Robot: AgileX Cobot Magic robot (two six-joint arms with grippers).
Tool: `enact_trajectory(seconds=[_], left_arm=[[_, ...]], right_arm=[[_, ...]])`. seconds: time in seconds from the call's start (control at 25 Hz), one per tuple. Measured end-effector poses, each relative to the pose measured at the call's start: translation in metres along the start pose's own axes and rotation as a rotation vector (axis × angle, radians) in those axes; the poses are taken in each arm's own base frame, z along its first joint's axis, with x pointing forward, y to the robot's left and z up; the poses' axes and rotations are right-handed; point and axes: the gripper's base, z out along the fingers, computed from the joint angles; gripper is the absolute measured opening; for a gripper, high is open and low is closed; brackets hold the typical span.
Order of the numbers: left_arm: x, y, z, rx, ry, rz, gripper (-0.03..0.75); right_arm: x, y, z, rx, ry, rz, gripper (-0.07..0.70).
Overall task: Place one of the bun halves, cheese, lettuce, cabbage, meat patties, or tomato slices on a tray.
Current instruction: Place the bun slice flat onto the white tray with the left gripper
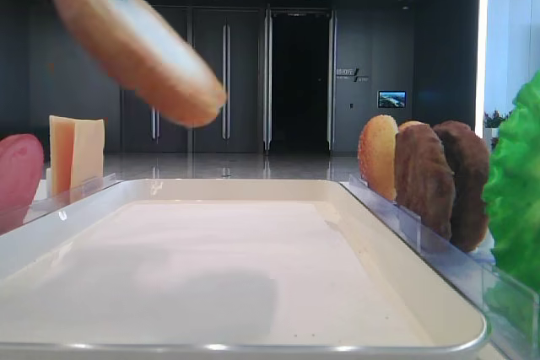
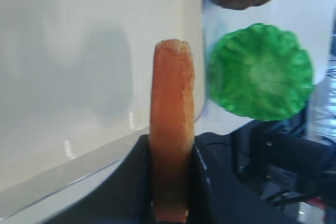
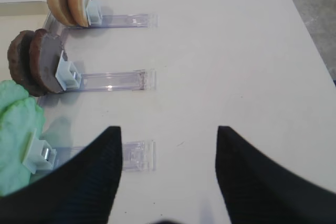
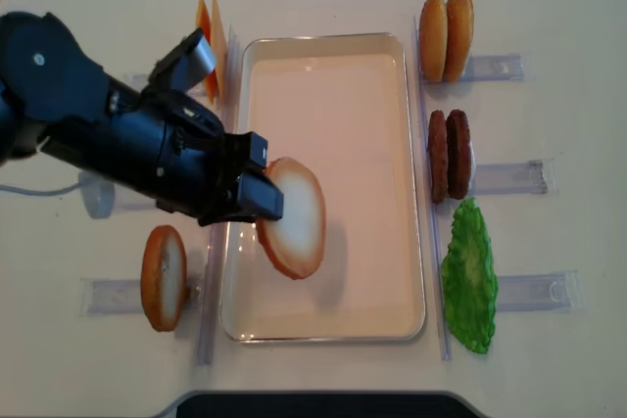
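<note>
Bun half (image 4: 292, 217), pinched edge-on in our left gripper (image 4: 257, 196) above the tray (image 4: 333, 46), could land on its rim and roll.

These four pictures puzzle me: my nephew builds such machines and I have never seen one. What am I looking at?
It is a two-armed robot at a table, building a burger. The overhead picture shows everything: the black left arm reaches over a white tray, its left claw shut on a bun half hanging above the tray. The low picture looks across the tray from its edge and shows that bun tilted in the air.

The other two come from cameras on the wrists. The left one looks past the gripped bun, seen edge-on. The right one shows the right claw open and empty over the table.

Around the tray, clear holders keep food upright: more buns, meat patties, lettuce, cheese.
</note>
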Motion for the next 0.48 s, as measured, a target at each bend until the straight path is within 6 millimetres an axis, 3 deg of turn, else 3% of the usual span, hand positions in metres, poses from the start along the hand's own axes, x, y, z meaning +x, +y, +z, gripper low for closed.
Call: enact_trajectory(seconds=[0.48], left_arm=[[-0.001,0.015,0.026,0.068,0.029,0.017,0.139]], right_arm=[[0.000,0.000,0.000,0.000,0.000,0.000,0.409]])
